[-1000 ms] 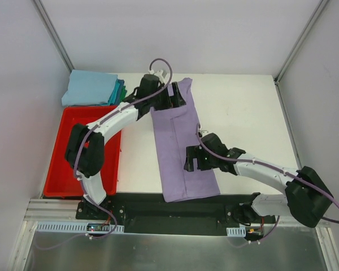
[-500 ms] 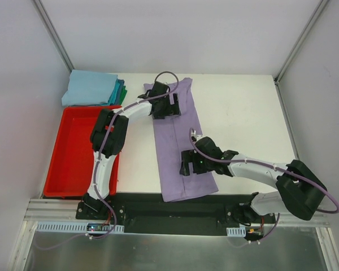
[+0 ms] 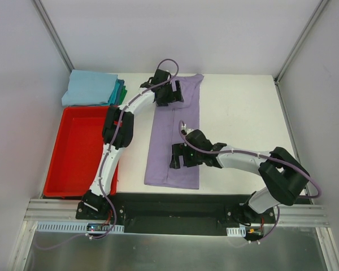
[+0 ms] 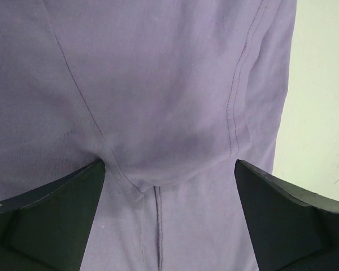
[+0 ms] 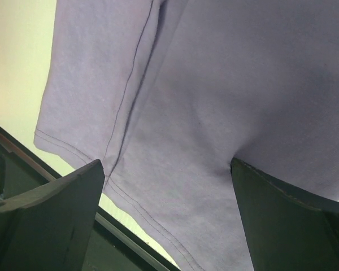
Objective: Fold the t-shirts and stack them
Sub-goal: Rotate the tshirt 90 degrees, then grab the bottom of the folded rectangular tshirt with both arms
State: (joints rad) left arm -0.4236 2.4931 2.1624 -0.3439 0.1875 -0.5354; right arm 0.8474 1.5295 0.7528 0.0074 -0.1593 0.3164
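The lavender-purple t-shirt (image 3: 178, 127) lies on the white table as a long narrow strip running from far to near. My left gripper (image 3: 168, 95) is at its far end, open, with both fingers pressed down on the cloth (image 4: 158, 84); in the left wrist view the gripper (image 4: 169, 169) shows its jaws wide apart and the cloth puckered between them. My right gripper (image 3: 181, 158) is open and pressed on the near part; the right wrist view of it (image 5: 166, 166) shows the shirt's hem (image 5: 135, 197) near the table edge. A folded stack (image 3: 92, 88) with light blue on top sits at the far left.
The red plastic bin (image 3: 79, 152) stands left of the shirt, just in front of the folded stack. Teal and green edges (image 3: 121, 90) show at the stack's right side. A black strip (image 3: 169, 204) runs along the table's near edge. White table (image 3: 243, 113) lies to the right.
The shirt strip has swung: its far end moved right and its near end moved left. My left arm stretched farther out; my right gripper slid left with the cloth.
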